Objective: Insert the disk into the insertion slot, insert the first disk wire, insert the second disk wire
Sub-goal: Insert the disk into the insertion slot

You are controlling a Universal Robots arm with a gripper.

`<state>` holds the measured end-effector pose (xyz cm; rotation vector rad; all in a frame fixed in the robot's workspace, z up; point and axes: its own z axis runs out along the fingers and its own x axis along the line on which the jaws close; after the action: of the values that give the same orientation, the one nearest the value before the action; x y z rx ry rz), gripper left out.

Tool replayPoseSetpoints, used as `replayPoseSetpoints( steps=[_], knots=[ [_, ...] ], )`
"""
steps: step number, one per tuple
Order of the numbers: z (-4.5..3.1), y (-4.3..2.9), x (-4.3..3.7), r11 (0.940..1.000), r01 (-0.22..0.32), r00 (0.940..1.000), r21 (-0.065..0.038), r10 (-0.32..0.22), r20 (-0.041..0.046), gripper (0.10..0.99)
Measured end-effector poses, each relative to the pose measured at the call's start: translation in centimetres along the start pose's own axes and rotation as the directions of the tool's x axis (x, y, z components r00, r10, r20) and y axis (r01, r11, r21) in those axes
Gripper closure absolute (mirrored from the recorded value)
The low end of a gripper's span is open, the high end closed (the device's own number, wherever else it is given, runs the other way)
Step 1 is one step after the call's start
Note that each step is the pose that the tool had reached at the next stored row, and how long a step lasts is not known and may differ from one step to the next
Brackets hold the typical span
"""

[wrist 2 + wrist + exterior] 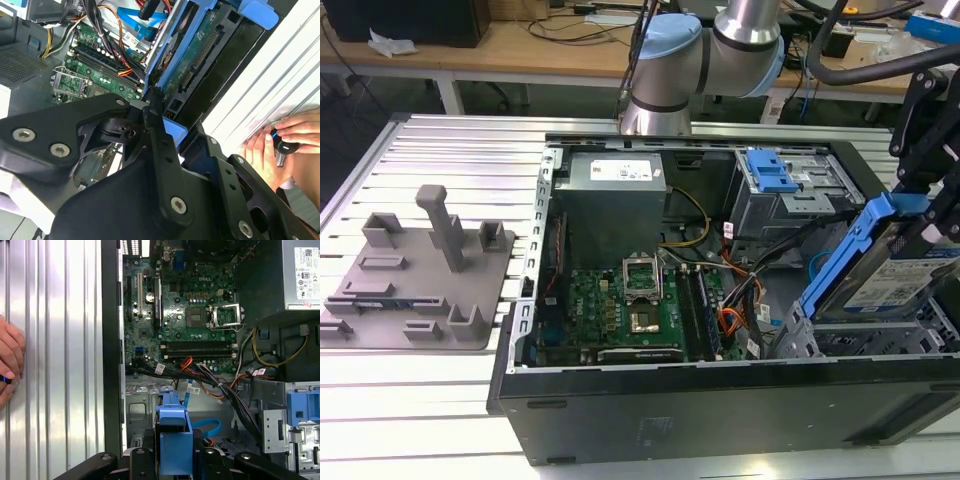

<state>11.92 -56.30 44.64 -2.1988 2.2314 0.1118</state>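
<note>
The disk (885, 272), a silver drive with a white label in a bright blue carrier, hangs tilted at the exterior view's right end of the open computer case. My black gripper (928, 212) is shut on its upper end. The disk's lower end is just above the insertion slot (850, 338), a grey perforated metal cage. The second wrist view shows the disk (196, 54) edge-on with its green board, past my gripper (156, 107). In the first wrist view the blue carrier of the disk (175, 432) sits between my fingers (137, 460), above the grey cage (142, 407).
A taller grey bay with a blue latch (775, 172) stands behind the cage. Cables (220, 385) run from the motherboard (630, 300) towards the cage. A grey fixture (415, 270) lies on the slatted table at the exterior view's left. A person's hand (285, 142) rests beside the case.
</note>
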Motion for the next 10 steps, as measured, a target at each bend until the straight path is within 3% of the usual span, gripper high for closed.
replayPoseSetpoints(
  steps=[10],
  knots=[
    [1.08,-0.62,0.05,1.0,-0.007,1.0,-0.006,0.007,0.0002,0.722]
  ],
)
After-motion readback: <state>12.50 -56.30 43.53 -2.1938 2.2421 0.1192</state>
